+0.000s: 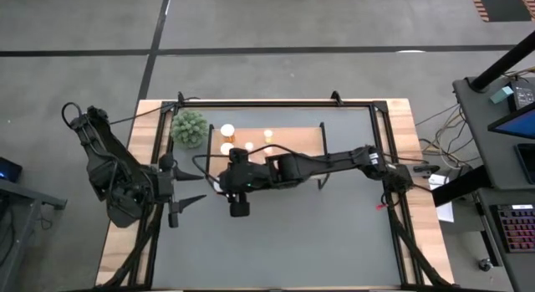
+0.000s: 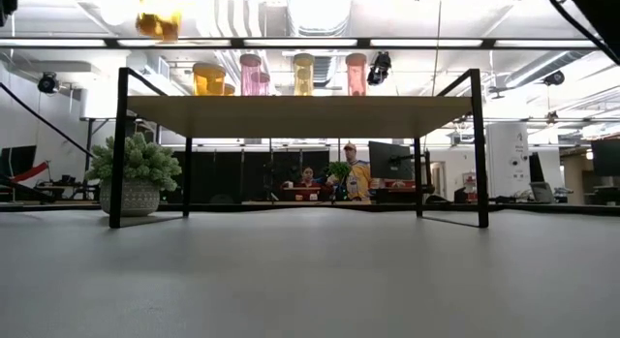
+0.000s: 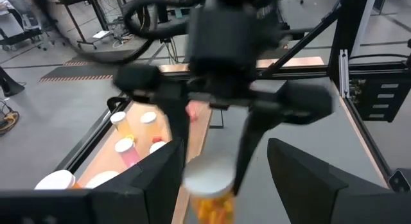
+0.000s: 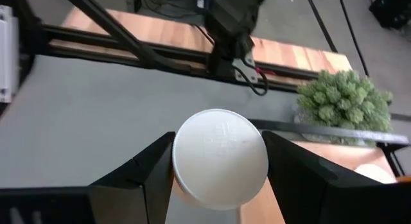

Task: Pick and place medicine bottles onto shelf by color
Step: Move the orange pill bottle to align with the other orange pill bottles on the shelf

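My right gripper [image 4: 220,166] is shut on an orange medicine bottle with a white cap [image 3: 209,182]. It holds the bottle high above the table, off the shelf's near left corner [image 2: 158,18]. In the high view the bottle's cap shows at the gripper's left. The light-wood shelf [image 1: 288,141] on black legs carries several bottles, orange [image 2: 208,79], pink [image 2: 252,75] and yellow [image 2: 303,74], standing upright on their bases. My left gripper [image 1: 177,198] is open and empty at the table's left, facing the right gripper. My right gripper pinches the bottle at its white cap [image 4: 186,161] between its two fingers, one on each side. The fingers [image 3: 247,144] come from above, pointing down. The bottle hangs upright below them, cap up, its orange body [image 3: 212,208] lifted clear of table and shelf.
A green spiky plant in a pot [image 1: 190,129] stands at the shelf's left end. A black frame [image 1: 276,104] runs along the table's far edge and sides. Bare grey table [image 1: 292,242] lies in front of the shelf. People sit in the room beyond [image 2: 349,173].
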Controlling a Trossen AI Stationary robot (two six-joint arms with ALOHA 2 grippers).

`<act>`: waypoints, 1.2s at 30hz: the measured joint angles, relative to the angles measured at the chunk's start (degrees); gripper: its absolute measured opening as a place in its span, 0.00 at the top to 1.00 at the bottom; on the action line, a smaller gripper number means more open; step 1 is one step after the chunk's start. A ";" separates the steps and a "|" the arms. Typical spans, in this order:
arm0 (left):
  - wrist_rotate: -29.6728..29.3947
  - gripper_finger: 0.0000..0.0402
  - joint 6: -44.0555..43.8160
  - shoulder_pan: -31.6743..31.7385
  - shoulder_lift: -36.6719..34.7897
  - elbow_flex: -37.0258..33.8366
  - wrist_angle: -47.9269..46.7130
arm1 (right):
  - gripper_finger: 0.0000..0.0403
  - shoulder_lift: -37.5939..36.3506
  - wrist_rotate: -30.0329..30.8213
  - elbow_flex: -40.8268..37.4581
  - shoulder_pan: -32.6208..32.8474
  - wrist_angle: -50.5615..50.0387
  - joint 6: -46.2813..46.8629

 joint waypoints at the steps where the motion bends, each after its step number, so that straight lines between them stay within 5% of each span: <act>1: -0.01 0.48 0.02 0.00 0.02 -0.05 0.04 | 0.49 0.41 0.04 0.00 -0.44 -0.06 0.45; 36: -0.25 0.48 0.09 0.00 0.19 -0.37 -0.02 | 0.49 1.72 2.88 -3.39 -5.08 -0.95 1.84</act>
